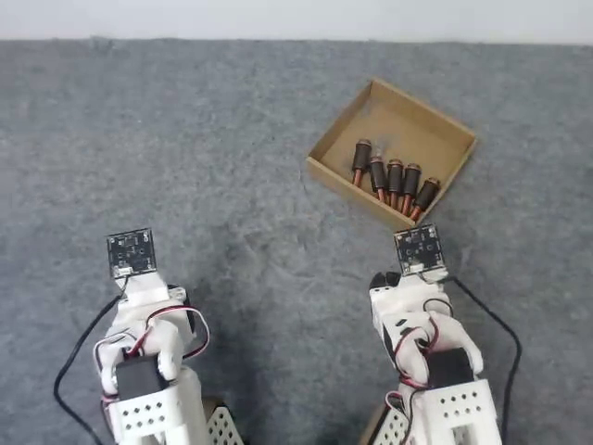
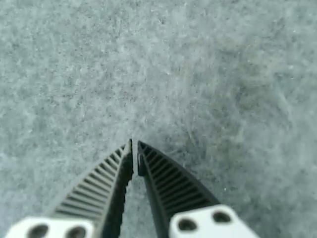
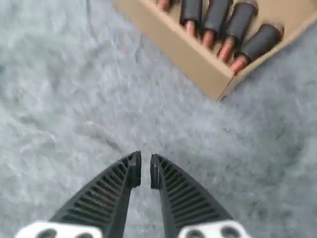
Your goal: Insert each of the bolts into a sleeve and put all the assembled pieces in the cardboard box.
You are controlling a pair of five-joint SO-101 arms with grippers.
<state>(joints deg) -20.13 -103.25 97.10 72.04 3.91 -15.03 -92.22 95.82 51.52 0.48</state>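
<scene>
Two white robot arms sit folded at the near edge of a grey carpet (image 1: 204, 148), seen from above. The left arm (image 1: 148, 371) is at the lower left of the overhead picture and the right arm (image 1: 431, 357) at the lower right. Each carries a small black camera board (image 1: 131, 251) at its wrist (square, facing up), and thin wires (image 1: 139, 343) loop over both.

Seen from its own wrist camera, the left gripper (image 2: 135, 145) hangs over plain carpet. Its two black ribbed fingers (image 2: 111, 183) are pressed together at the tips and pinch nothing.

The right gripper (image 3: 143, 169) hangs over carpet too. Its fingers are drawn almost together, with only a thin slit between the tips, and nothing is held between them. Just beyond it lies one corner of the box (image 3: 183, 49).

The box is a shallow, open cardboard tray set at a slant to the arms. It lies ahead of the right arm and well apart from the left arm. Inside it, five pieces (image 1: 395, 178) lie side by side in a row against the near wall. Each piece is a dark sleeve (image 3: 216, 15) with the copper-coloured threaded end of a bolt (image 3: 227, 48) poking out toward that wall. All five are within the box walls.

Past the box the carpet runs on to a pale wall (image 1: 278, 19) along the far edge.
</scene>
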